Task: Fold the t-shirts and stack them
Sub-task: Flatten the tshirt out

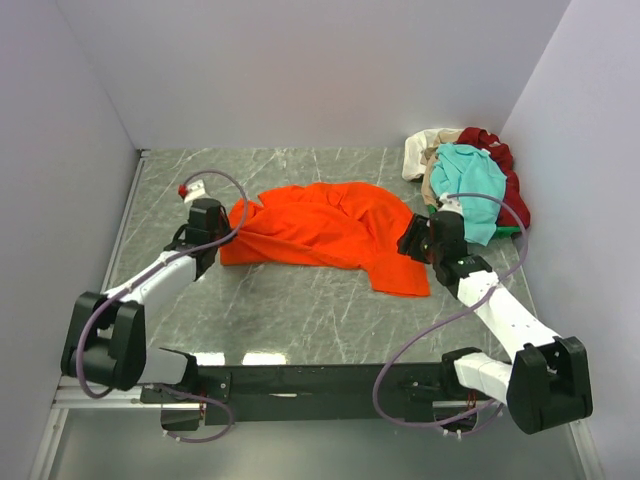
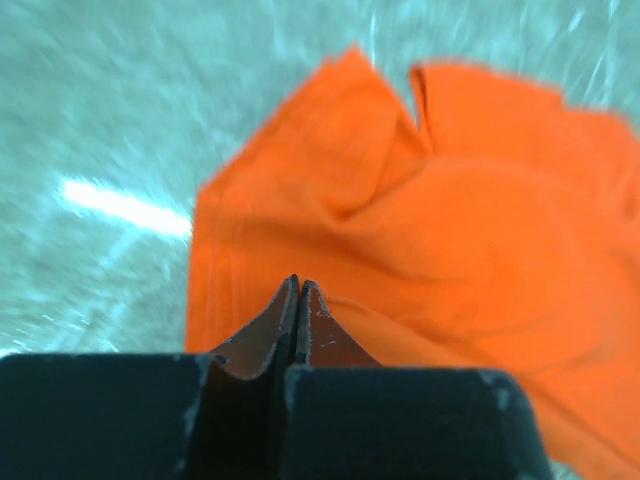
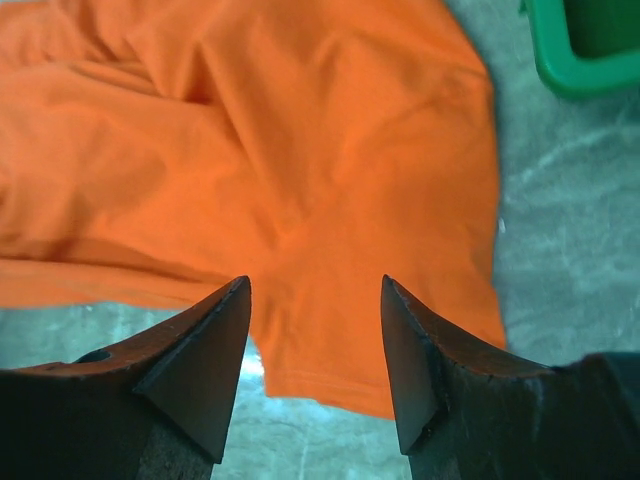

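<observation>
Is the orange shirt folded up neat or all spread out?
Spread out, not neatly folded. The orange t-shirt lies wide and rumpled across the table, with wrinkles showing and uneven edges.

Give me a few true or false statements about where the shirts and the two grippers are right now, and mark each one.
1. The orange t-shirt lies on the table between the left gripper and the right gripper. True.
2. The right gripper is shut on the orange t-shirt. False: its jaws stand open above the cloth.
3. The left gripper is shut. True.
4. The teal shirt lies flat at the table's middle. False: it sits crumpled in a heap with the dark red shirt and the cream shirt at the far right corner.
</observation>
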Robot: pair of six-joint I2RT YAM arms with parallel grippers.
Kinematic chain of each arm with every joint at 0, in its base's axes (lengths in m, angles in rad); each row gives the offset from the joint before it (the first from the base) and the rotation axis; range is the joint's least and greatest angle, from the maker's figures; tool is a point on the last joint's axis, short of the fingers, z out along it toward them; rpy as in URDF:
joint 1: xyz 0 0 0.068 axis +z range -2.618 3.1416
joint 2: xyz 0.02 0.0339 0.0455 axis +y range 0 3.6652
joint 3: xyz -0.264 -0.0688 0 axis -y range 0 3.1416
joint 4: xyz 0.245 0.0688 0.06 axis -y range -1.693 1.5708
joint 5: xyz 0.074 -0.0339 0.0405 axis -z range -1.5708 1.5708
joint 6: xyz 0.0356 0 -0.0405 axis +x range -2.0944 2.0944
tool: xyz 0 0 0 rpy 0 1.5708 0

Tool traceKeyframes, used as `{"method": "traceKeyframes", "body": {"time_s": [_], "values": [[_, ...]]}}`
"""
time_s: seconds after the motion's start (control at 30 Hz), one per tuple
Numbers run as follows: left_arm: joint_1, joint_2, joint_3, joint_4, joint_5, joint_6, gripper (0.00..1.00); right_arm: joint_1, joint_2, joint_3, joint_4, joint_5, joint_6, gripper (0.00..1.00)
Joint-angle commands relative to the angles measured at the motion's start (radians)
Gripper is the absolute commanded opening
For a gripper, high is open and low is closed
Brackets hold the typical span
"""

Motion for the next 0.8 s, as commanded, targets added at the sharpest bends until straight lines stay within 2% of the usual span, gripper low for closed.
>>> {"method": "traceKeyframes", "body": {"time_s": [0.0, 0.33, 0.77], "values": [[0.045, -0.049, 0.036, -0.013, -0.076, 0.046, 0.00, 0.006, 0.013, -0.028, -0.022, 0.020, 0.009, 0.61], [0.159, -0.059, 0.025, -0.010, -0.054, 0.072, 0.00, 0.026, 0.106, -0.036, -0.088, -0.026, 0.058, 0.53], [0.196, -0.081, -0.004, 0.005, 0.018, 0.079, 0.00, 0.194, 0.127, -0.105, -0.159, 0.006, 0.154, 0.50]]}}
